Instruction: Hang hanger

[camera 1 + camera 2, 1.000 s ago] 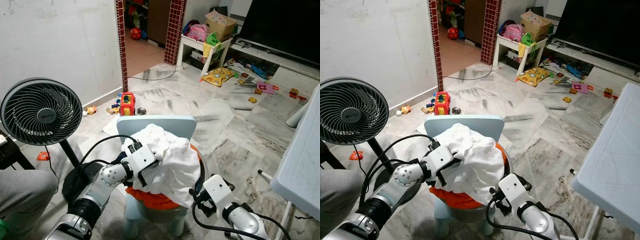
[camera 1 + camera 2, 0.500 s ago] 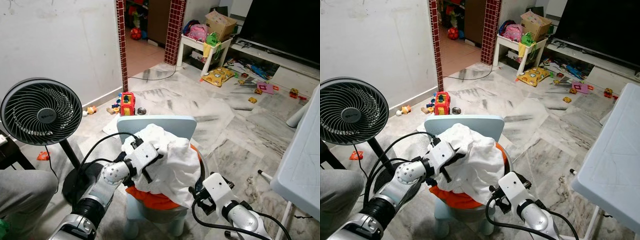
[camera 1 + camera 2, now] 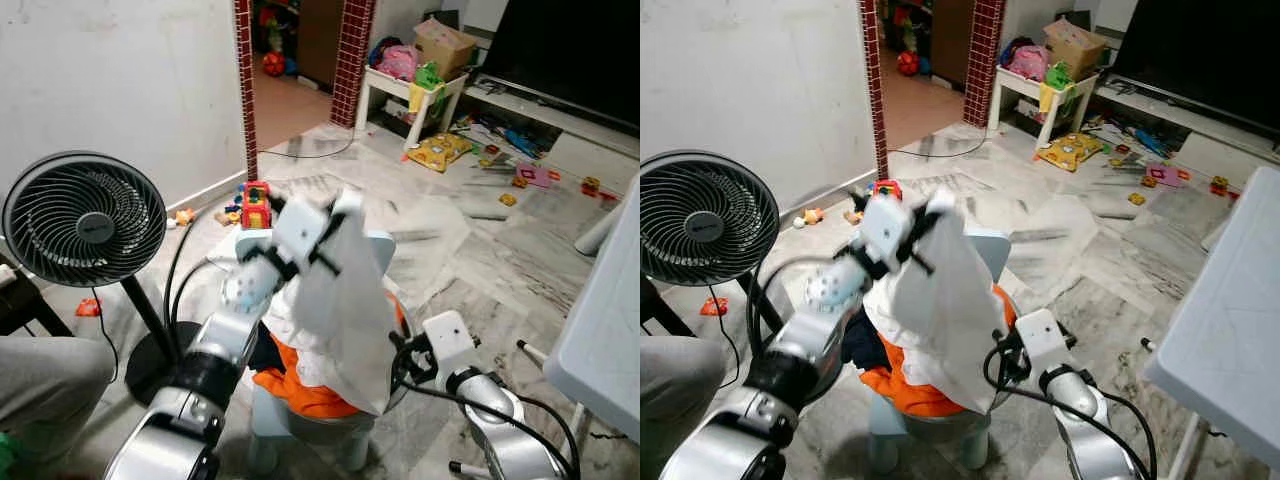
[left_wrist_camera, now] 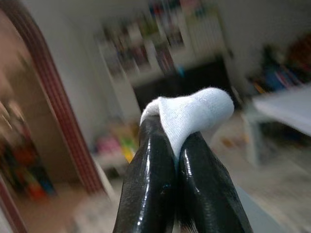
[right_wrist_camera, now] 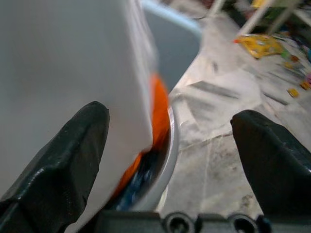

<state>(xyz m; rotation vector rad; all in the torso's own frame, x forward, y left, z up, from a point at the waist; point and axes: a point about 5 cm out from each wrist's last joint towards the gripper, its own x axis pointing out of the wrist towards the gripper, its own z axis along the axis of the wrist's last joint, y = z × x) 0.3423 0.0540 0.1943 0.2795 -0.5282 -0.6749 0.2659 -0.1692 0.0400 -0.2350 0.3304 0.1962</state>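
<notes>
Fingers of the left gripper (image 4: 181, 145) were pinched tight on a fold of white garment (image 3: 340, 300), cloth bulging above the tips in the left wrist view. Arm raised; garment hung from the grip, draping down over the basin (image 5: 167, 160) on the pale blue child's chair (image 3: 985, 250). Right gripper (image 5: 170, 141) sat low beside the basin rim, fingers spread wide, holding nothing, white cloth touching or just beside one finger. Orange clothing (image 3: 305, 385) and something dark lay in the basin under the hanging cloth.

No hanger could be made out anywhere; task's thing not located. Garment appears to be what is handled.

Risks, as judged: grip was on a small fold only, so the weight of the hanging cloth could pull it free. Lower hem lay near the orange pile and might drag it out. Standing fan (image 3: 85, 225) stood close to the left arm's side; a wide swing could strike it. Cables by the right wrist could snag the cloth.
</notes>
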